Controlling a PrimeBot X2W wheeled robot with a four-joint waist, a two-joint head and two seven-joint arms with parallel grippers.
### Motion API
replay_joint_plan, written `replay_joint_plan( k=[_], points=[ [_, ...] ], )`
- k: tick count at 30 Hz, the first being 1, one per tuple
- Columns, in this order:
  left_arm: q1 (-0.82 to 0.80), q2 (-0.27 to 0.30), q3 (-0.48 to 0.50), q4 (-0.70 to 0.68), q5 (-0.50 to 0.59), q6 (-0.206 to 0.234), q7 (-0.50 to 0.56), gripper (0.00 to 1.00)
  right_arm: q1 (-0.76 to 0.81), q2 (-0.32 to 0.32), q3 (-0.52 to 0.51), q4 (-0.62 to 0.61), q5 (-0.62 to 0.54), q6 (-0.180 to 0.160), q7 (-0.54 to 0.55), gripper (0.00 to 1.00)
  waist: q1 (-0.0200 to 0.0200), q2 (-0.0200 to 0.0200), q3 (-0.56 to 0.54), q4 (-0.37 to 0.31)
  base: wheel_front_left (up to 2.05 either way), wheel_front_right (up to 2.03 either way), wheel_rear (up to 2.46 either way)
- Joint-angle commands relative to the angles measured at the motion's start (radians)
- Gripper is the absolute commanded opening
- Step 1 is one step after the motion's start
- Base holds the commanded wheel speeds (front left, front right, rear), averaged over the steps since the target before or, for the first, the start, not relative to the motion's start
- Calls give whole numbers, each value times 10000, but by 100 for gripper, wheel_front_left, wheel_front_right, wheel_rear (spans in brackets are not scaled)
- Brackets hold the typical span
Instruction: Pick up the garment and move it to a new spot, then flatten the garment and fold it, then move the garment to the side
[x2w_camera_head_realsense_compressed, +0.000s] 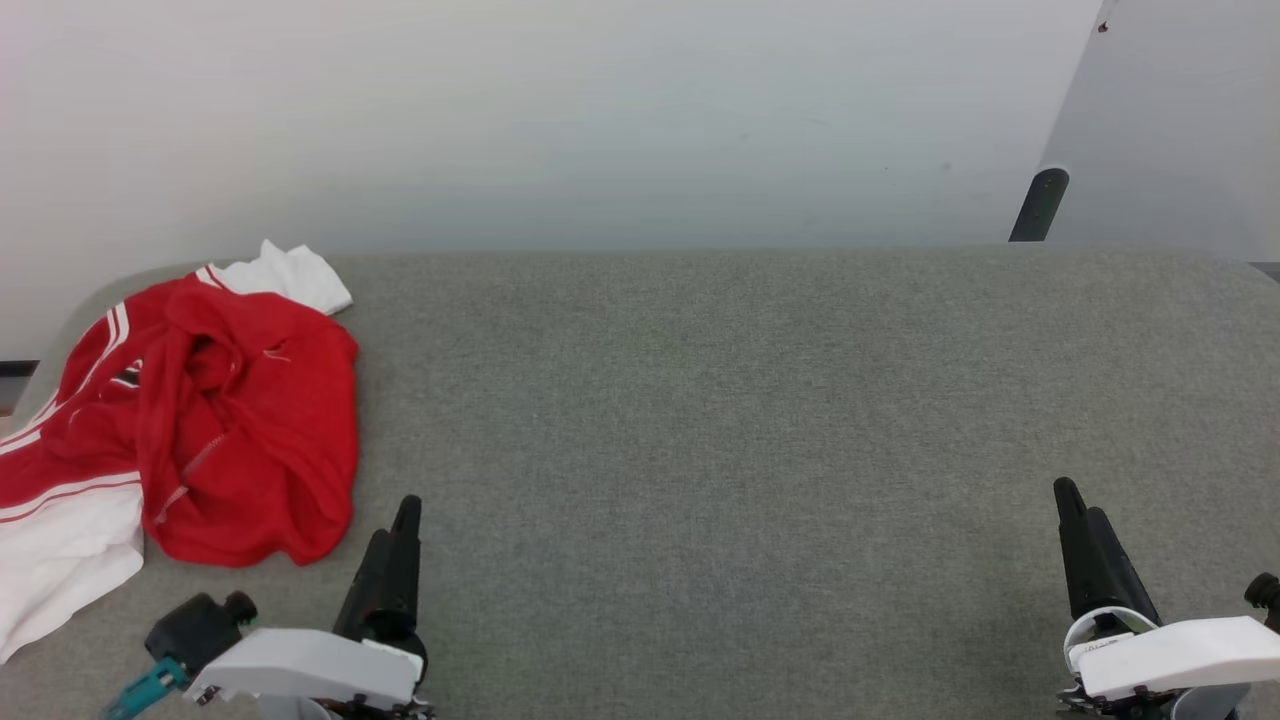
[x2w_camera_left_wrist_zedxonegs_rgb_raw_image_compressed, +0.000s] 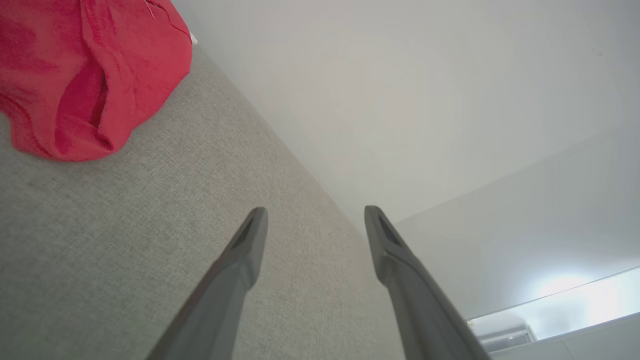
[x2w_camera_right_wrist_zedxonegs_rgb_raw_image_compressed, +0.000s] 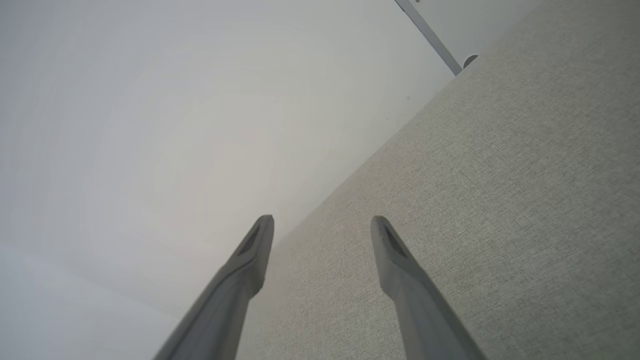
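Red jersey-style garment (x2w_camera_head_realsense_compressed: 230, 430) with white short sleeves: judged light, limp and prone to bunching; it will sag from any single hold. Recommended hold: the near red hem edge, or a shoulder by the striped trim. Condition: crumpled in a heap, red-and-white stripe trim showing. Location: far left of the grey fabric-covered surface (x2w_camera_head_realsense_compressed: 700, 400). The left pincer (x2w_camera_left_wrist_zedxonegs_rgb_raw_image_compressed: 315, 212) is near it, fingers fully spread, empty. The right pincer (x2w_camera_right_wrist_zedxonegs_rgb_raw_image_compressed: 322, 220) is well apart, likewise spread and empty.
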Motion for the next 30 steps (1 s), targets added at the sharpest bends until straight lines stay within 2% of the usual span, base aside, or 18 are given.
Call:
replay_joint_plan(
  k=[1, 13, 30],
  points=[
    [-202, 96, -38, -162, 552, 67, -92, 100, 40, 7, -43, -225, -515, 4, -79, 100, 0, 0, -5, 7, 0, 0, 0],
    [-106, 1, 21, -411, 3521, 137, -467, 100, 133, 19, -63, -523, -2851, 5, -272, 100, 0, 0, -28, 29, 0, 0, 0],
    [-22, -139, 215, -786, 6504, -280, -921, 100, 146, 15, -86, -794, -4976, 7, -538, 100, 0, 0, -19, 48, 0, 0, 0]
  ],
)
